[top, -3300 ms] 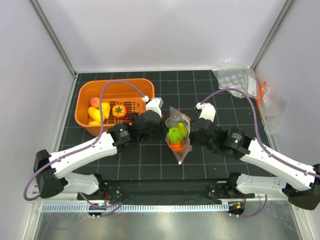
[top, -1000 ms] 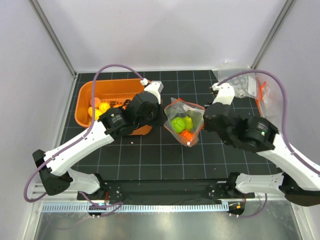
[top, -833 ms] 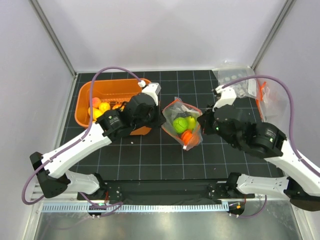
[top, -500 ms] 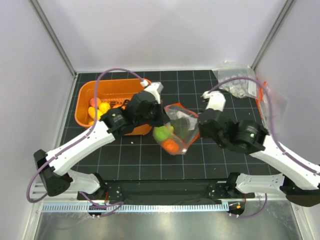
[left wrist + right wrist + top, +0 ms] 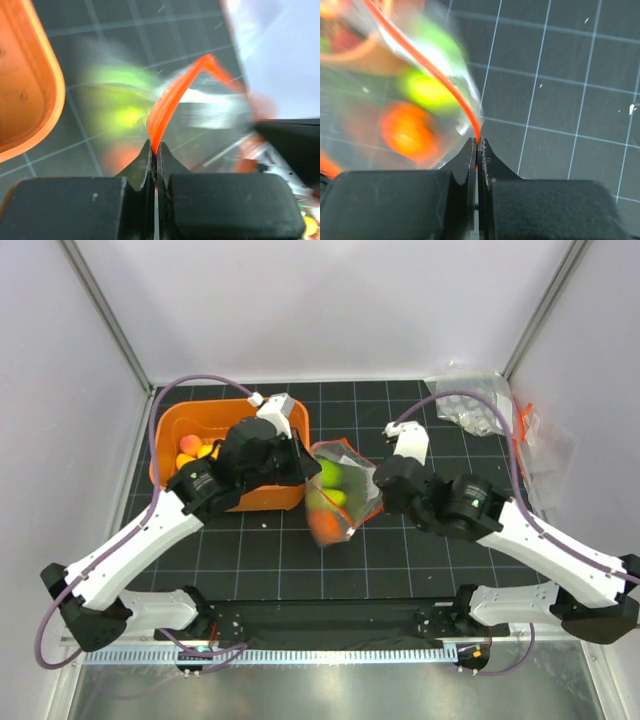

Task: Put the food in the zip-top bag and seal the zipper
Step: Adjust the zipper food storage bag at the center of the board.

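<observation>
White arms [image 5: 140, 543], black claws [image 5: 155, 150], purple cables [image 5: 200, 378]

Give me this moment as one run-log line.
left gripper: shut on zipper | right gripper: shut on zipper | zip-top bag: held between grippers, food inside

I count two robot arms, a left arm [image 5: 150, 530] and a right arm [image 5: 540, 545]. There is one orange basket [image 5: 175, 418], and three toy foods show in it: pink-red piece [image 5: 190, 443], orange-yellow piece [image 5: 208, 452], yellow piece [image 5: 185, 461]. One zip-top bag [image 5: 358, 480] holds three blurred ones: green piece [image 5: 437, 40], yellow-green piece [image 5: 425, 90], orange piece [image 5: 405, 130]. Two spare bags make up the rest: dotted clear bag [image 5: 468, 403], plain clear bag [image 5: 538, 440].
</observation>
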Action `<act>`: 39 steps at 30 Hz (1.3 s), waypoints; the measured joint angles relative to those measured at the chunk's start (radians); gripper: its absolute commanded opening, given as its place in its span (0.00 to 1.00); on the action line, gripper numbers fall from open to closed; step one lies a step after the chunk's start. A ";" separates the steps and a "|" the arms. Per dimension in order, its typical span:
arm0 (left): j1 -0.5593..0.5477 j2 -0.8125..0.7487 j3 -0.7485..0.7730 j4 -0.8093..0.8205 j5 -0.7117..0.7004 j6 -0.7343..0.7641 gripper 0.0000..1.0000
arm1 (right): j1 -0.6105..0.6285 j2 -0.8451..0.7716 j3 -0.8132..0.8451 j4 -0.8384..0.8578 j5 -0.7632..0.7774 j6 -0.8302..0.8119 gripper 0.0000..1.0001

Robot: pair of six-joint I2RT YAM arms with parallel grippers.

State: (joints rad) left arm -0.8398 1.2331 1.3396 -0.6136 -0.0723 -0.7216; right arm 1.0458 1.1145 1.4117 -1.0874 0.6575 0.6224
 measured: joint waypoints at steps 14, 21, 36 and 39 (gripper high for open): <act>-0.012 0.066 0.000 0.007 0.077 -0.003 0.00 | 0.004 -0.101 -0.116 0.060 -0.056 0.004 0.28; -0.013 0.066 -0.048 0.036 0.104 -0.005 0.00 | 0.004 -0.088 -0.185 0.071 -0.058 0.002 0.51; -0.013 0.062 -0.079 0.048 0.119 -0.003 0.00 | -0.129 0.055 -0.137 0.149 -0.090 -0.066 0.54; -0.013 0.058 -0.087 0.047 0.119 -0.003 0.00 | -0.175 0.078 -0.135 0.177 -0.127 -0.081 0.48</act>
State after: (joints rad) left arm -0.8524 1.2911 1.2530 -0.5663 0.0467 -0.7246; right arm 0.8711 1.1923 1.2762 -0.9100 0.5301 0.5415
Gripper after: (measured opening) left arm 0.017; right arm 0.526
